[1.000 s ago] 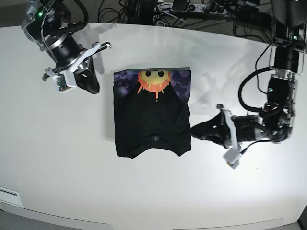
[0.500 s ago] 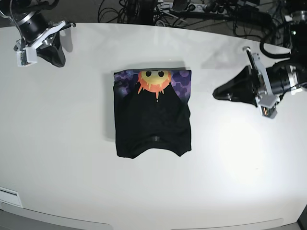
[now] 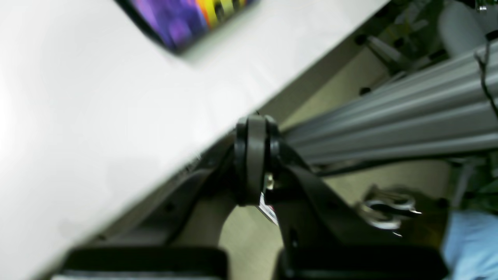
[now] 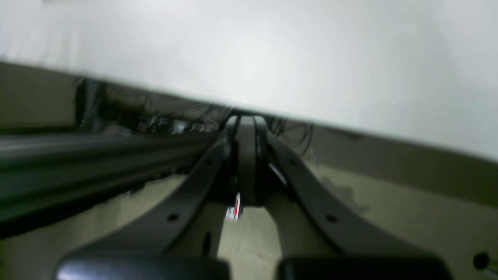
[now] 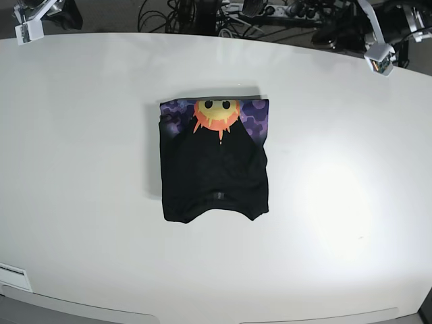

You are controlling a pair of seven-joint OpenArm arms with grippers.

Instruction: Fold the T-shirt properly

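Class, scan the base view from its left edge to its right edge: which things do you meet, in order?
Right gripper at the top left corner → T-shirt folded on the white table → left gripper at the top right corner.

Bright overhead glare, blurred wrist views

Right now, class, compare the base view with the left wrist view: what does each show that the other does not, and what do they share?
Only the base view shows the whole T-shirt folded into a compact rectangle at the table's centre, with the sun face print along its far edge, and neither gripper near it.

Only the left wrist view shows the left gripper close up, its fingers pressed together with nothing between them, over the table's edge, with a metal rail beyond.

Both show the white table and part of the purple and yellow print.
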